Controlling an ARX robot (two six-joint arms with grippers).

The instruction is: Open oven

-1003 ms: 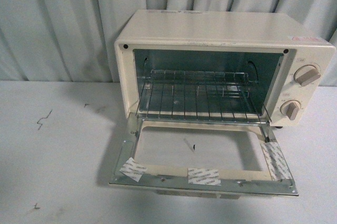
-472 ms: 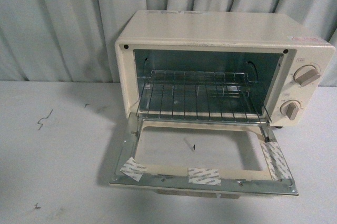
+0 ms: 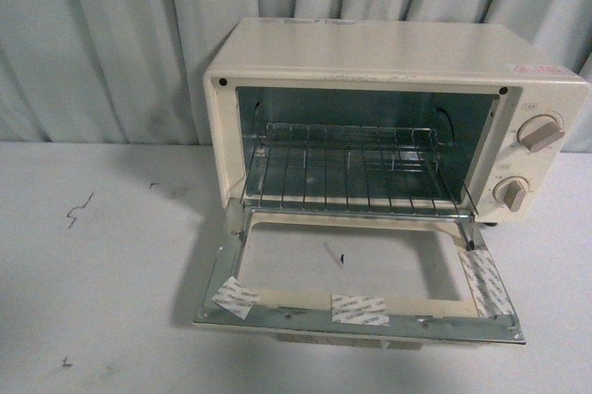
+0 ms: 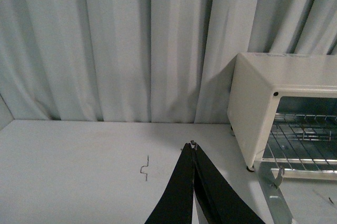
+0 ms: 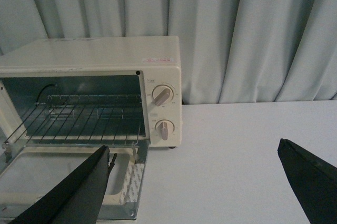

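Oven stood on tabletop, door dropped flat. Front view showed neither arm. Wrist views: left claw clenched empty; right claw released wide, near door corner.

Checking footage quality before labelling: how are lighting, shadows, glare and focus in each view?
Front view: even, soft light; the oven is sharp, and its open door casts a faint shadow on the table. Left wrist view: dim, the near left claw a dark shape. Right wrist view: brighter, no glare, right claw fingers blurred.
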